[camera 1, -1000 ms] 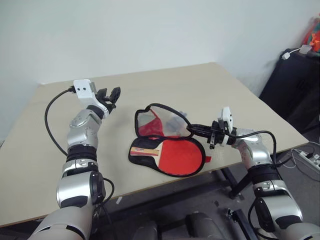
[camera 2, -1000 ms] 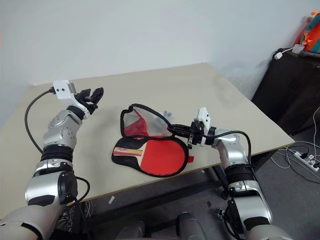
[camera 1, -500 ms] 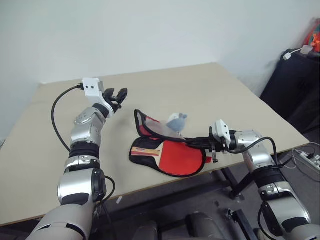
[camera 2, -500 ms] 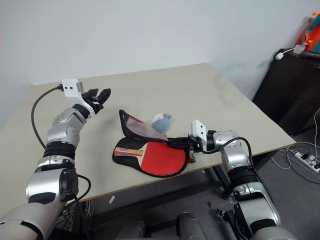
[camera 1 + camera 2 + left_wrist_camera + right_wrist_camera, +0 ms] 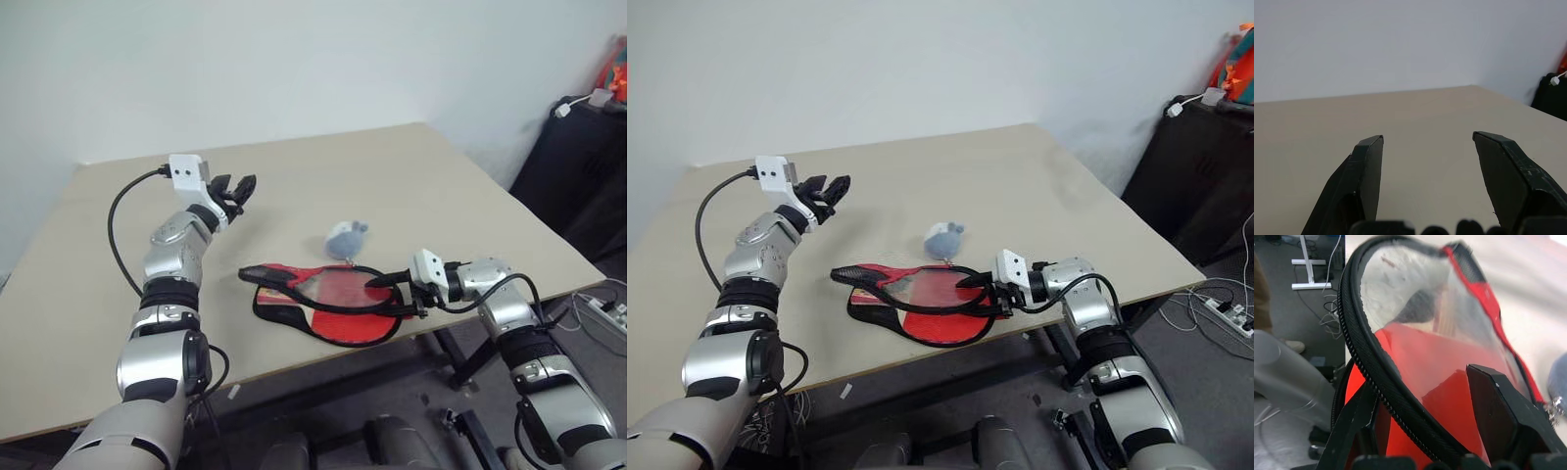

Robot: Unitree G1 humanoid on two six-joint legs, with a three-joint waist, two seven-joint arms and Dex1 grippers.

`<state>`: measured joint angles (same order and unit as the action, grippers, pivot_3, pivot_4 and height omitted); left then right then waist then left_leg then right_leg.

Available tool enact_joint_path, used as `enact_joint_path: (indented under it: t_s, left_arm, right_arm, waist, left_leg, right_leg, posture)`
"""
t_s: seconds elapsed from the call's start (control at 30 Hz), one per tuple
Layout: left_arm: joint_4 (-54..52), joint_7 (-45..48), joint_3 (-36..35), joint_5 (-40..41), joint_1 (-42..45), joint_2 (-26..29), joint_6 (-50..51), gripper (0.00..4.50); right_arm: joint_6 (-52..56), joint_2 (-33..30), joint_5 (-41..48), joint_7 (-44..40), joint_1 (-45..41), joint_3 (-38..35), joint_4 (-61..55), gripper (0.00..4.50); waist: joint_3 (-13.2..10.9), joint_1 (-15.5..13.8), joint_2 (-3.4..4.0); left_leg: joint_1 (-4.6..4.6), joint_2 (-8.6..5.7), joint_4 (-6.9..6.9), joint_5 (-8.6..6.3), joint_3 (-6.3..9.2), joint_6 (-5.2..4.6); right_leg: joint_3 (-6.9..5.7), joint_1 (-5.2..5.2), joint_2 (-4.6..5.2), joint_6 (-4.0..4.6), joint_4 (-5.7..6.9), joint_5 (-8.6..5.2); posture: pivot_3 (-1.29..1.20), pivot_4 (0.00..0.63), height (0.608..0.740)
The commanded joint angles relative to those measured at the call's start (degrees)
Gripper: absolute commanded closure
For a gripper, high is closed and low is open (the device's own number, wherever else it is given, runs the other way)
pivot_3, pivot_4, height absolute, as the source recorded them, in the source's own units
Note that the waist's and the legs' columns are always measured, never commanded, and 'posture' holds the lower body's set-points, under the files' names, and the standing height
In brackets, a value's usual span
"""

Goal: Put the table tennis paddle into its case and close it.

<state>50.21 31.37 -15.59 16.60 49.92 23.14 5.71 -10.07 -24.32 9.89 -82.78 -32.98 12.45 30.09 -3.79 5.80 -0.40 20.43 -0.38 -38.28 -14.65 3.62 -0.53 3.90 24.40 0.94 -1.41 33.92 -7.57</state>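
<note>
Closing step: paddle sits inside the case, top flap laid over it, zipper not yet run, so I judge the task past halfway.
Left gripper (image 5: 235, 187): raised above the table (image 5: 88, 294) at the left, well apart from the case, jaws wide, holding nothing.
Case (image 5: 323, 304): lies flat near the table's front edge, centre; clear flap over the red, black zipper rim (image 5: 1369, 364) gaping on the right side.
Table tennis paddle (image 5: 343, 318): inside the case, red face seen under the clear flap; handle end toward the left, hard to make out.
Plush charm (image 5: 345, 236): grey-white, on the table just behind the case.
Right gripper (image 5: 394, 285): at the case's right rim, jaws parted around the zipper rim, not clamping it as far as I can tell.
Next move: needs finding the zipper pull and dragging it round the rim, other gripper pinning the case down.
Counts: 1 paddle, 1 case, 1 plush charm, 2 grippers.
</note>
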Motion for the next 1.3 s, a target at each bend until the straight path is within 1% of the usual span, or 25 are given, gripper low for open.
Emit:
enact_joint_path:
  t_s: [0.03, 0.4, 0.63, 0.8, 0.93, 1.03, 1.1, 1.2, 1.3]
  left_arm:
    - [-2.3, 1.0, 0.4, 0.2, 1.3, -0.2, -0.3, 1.42]
    - [-2.9, 1.5, 1.4, 0.0, 1.4, -1.2, 0.0, 1.42]
    - [-3.3, 2.0, 2.1, -0.1, 1.3, -2.1, 0.2, 1.42]
    - [-4.7, 4.5, 2.9, 0.3, 0.5, -2.8, 1.2, 1.42]
    - [-7.2, 7.2, 3.8, 0.9, -0.9, -3.2, 2.8, 1.42]
    - [-11.2, 11.3, 4.4, 2.6, -2.7, -3.5, 5.8, 1.42]
    - [-15.2, 15.5, 6.0, 3.4, -4.8, -3.4, 8.0, 1.42]
    - [-19.5, 19.0, 7.6, 4.2, -6.9, -3.1, 10.5, 1.42]
    - [-22.9, 25.2, 11.2, 3.6, -8.8, -1.7, 12.0, 1.42]
  right_arm:
    - [-0.7, -3.2, -2.6, -1.7, -0.4, 1.8, -2.0, 1.95]
    - [-3.2, -7.0, -6.4, -1.1, -1.2, 3.7, 0.7, 1.95]
    - [-7.9, -10.4, -11.9, 1.0, -3.8, 5.1, 5.0, 1.95]
    - [-10.5, -12.3, -15.0, 3.0, -5.3, 5.6, 7.2, 1.95]
    - [-11.3, -12.6, -17.2, 7.7, -6.9, 5.0, 9.2, 1.95]
    - [-11.8, -11.9, -17.9, 13.1, -8.7, 3.6, 10.6, 1.95]
    - [-11.3, -10.8, -17.2, 17.2, -9.9, 2.2, 11.6, 1.95]
    - [-9.7, -9.3, -16.1, 21.7, -11.3, 0.1, 12.8, 1.95]
    - [-8.5, -6.5, -15.0, 26.8, -12.5, -2.3, 14.2, 1.95]
  waist:
    - [0.0, 0.0, 0.00]
    - [0.0, 0.0, -0.02]
    - [0.0, 0.0, -0.03]
    - [0.0, 0.0, -0.04]
    - [0.0, 0.1, -0.04]
    - [0.0, 0.1, -0.04]
    - [0.0, 0.1, -0.04]
    - [0.0, 0.1, -0.05]
    - [0.0, 0.1, -0.05]
  left_leg:
    - [0.00, 0.00, 0.00, 0.00, 0.00, 0.00]
    - [0.00, -0.01, -0.03, 0.00, -0.01, 0.00]
    - [0.00, -0.05, -0.04, 0.00, -0.02, 0.00]
    - [-0.01, -0.04, -0.05, 0.00, -0.02, 0.00]
    - [-0.05, -0.04, -0.05, 0.00, -0.08, 0.00]
    - [-0.15, -0.04, -0.06, 0.01, -0.09, 0.00]
    - [-0.15, -0.04, -0.06, 0.01, -0.10, 0.00]
    - [-0.15, -0.04, -0.06, 0.01, -0.11, -0.01]
    - [-0.16, -0.04, -0.06, 0.01, -0.11, -0.01]
  right_leg:
    - [0.00, 0.00, 0.00, 0.00, 0.00, 0.00]
    - [0.01, -0.01, 0.00, 0.00, 0.01, 0.00]
    - [0.02, -0.03, 0.02, 0.00, 0.00, 0.00]
    - [0.03, -0.04, 0.00, 0.00, 0.00, 0.00]
    - [0.10, -0.06, 0.00, 0.00, 0.01, 0.00]
    - [0.13, -0.13, 0.00, 0.00, 0.02, 0.00]
    - [0.15, -0.13, -0.01, 0.00, 0.04, 0.00]
    - [0.18, -0.13, -0.02, 0.00, 0.04, 0.00]
    - [0.22, -0.14, -0.03, 0.01, 0.04, 0.00]
  posture:
    - [0.00, 0.000, 0.740]
    - [0.00, 0.000, 0.740]
    - [0.00, 0.000, 0.740]
    - [0.00, 0.000, 0.740]
    - [0.00, 0.000, 0.740]
    - [0.00, 0.000, 0.740]
    - [0.00, 0.000, 0.740]
    - [0.00, 0.000, 0.740]
    - [0.00, 0.000, 0.740]
